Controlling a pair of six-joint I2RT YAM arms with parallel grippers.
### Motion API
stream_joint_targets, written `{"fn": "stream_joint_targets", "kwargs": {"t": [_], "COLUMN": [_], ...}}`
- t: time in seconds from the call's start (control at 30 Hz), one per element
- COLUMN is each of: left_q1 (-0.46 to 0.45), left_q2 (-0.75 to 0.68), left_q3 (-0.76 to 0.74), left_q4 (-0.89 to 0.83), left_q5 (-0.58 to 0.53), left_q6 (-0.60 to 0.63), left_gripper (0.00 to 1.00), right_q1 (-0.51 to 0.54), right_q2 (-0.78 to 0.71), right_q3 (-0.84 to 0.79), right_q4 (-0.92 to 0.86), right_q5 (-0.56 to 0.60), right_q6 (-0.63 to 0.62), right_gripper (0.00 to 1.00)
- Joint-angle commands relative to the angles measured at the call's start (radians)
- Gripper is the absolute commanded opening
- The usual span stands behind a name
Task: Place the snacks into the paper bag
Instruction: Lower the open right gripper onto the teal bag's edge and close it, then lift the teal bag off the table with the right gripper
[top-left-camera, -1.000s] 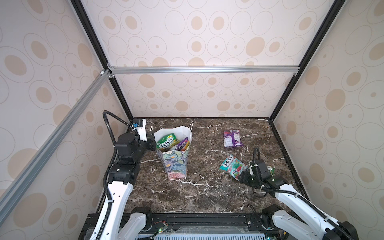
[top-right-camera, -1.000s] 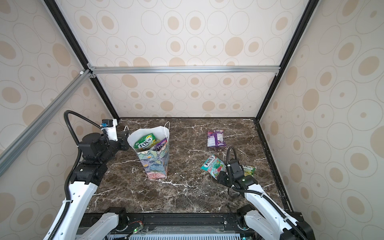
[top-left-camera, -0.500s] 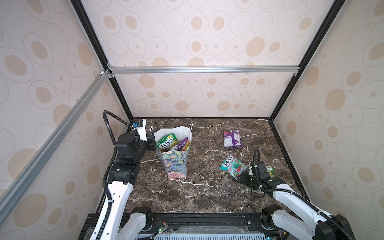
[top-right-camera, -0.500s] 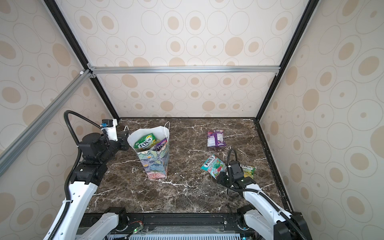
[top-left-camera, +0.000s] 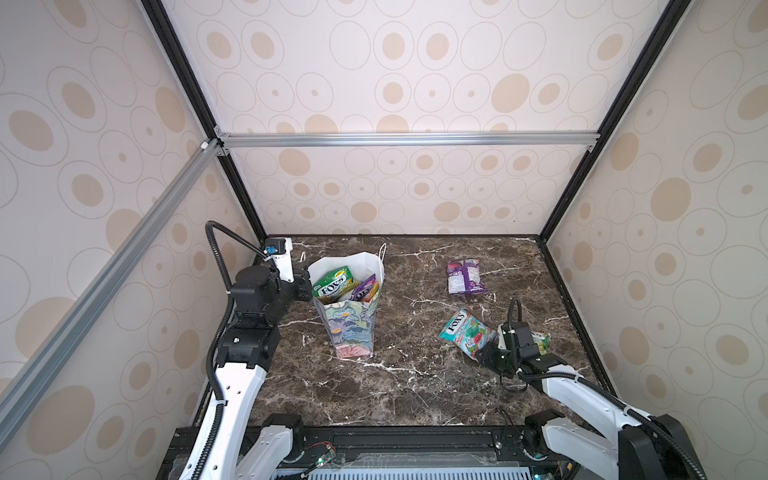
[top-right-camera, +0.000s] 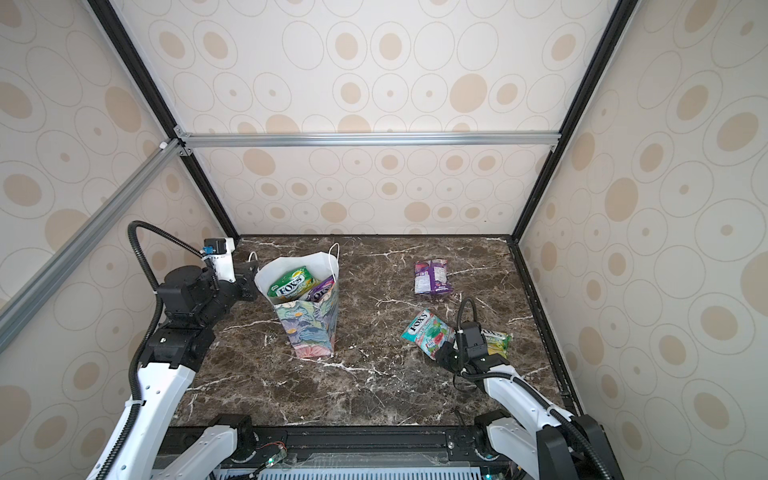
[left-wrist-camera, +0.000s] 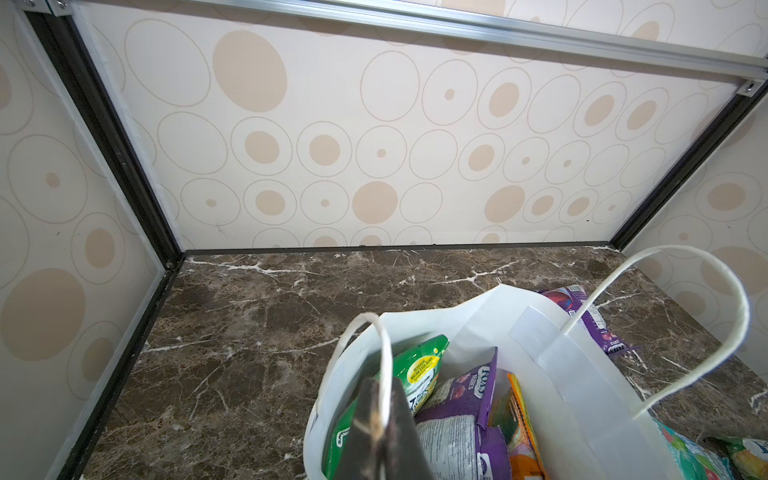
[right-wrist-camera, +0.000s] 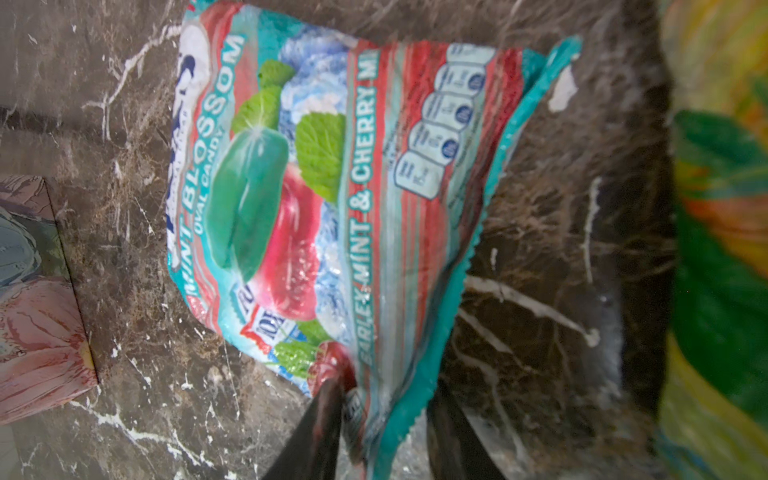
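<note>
Since the earlier frames, the right gripper (top-left-camera: 484, 355) has crept slightly toward the teal mint-blossom packet (top-left-camera: 467, 332) and its jaws have narrowed. Nothing else has shifted.

On the marble table (top-left-camera: 415, 395) the paper bag (top-left-camera: 353, 328) stands upright at the left, its mouth open. The left gripper (left-wrist-camera: 374, 432) is fully closed on the bag's near rim, where a cord handle (left-wrist-camera: 384, 353) loops over it, and steadies the opening. Inside sit at least 3 snacks: a green FOX'S packet (top-left-camera: 334, 284), a berries packet (left-wrist-camera: 469, 395) and an orange packet (left-wrist-camera: 519, 415).

3 snacks lie outside, all well apart from the bag. A purple packet (top-left-camera: 465, 276) lies toward the back, the teal one lies nearer the front, and a yellow-green packet (top-left-camera: 540, 343) sits just beside the right wrist.

In the right wrist view the 2 dark fingers (right-wrist-camera: 316, 415) straddle the teal packet's crimped bottom edge, partway closed. I cannot tell whether they pinch it yet.

The step in hand looks like the grasp on this packet. To do it well, the jaws should bite deep past the serrated seal, because glossy film probably slips. They should finish closing before any lift. The packet should then rise clear of the yellow-green neighbour, travel above the bag's rim and cords, and be released only over the held-open mouth.
</note>
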Motion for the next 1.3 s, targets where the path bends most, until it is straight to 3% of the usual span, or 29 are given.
{"fn": "stream_joint_targets", "kwargs": {"t": [0.0,0.23,0.43,0.77,1.03,1.27], "left_q1": [0.005,0.003,0.004,0.005,0.004,0.004], "left_q2": [-0.014,-0.018,-0.014,-0.013,-0.009,-0.015], "left_q3": [0.009,0.009,0.009,0.01,0.012,0.011], "left_q4": [0.023,0.025,0.026,0.023,0.021,0.022], "left_q5": [0.014,0.013,0.015,0.001,0.006,0.005], "left_q6": [-0.01,-0.01,-0.012,-0.009,-0.008,-0.009], "left_gripper": [0.04,0.04,0.04,0.05,0.04,0.04], "right_q1": [-0.002,-0.003,-0.002,-0.003,-0.003,-0.002], "right_q2": [0.017,0.023,0.006,-0.011,-0.05,-0.122], "right_q3": [-0.008,-0.008,-0.009,0.035,0.062,0.145], "right_q4": [0.019,0.016,0.0,-0.048,-0.02,-0.143], "right_q5": [-0.011,-0.005,-0.005,0.006,-0.075,-0.017], "right_q6": [0.009,0.003,-0.003,-0.048,-0.107,-0.172], "right_gripper": [0.27,0.09,0.0,0.0,0.0,0.0]}}
